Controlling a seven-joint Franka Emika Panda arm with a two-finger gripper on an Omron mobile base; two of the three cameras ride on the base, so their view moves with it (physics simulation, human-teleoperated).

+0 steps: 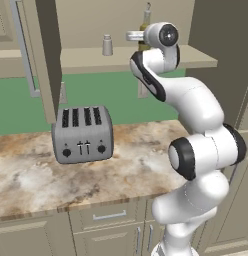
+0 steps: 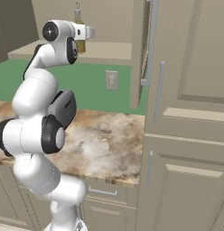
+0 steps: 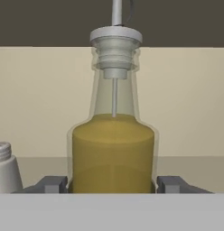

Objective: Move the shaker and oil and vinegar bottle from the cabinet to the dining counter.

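Up close, tool fingers flank the half-full, pale-stoppered oil and vinegar bottle; grip unclear.

- Rendered home kitchen
- Marbled worktop with green backsplash behind it
- Toaster on the worktop, four slots
- Beige upper cabinet, door open, bar handle
- Drawers below the worktop
- Wall outlet
- Bottle and shaker on the shelf

No lettering, labels, brands or numbers are legible anywhere, including on the toaster and oil and vinegar bottle.
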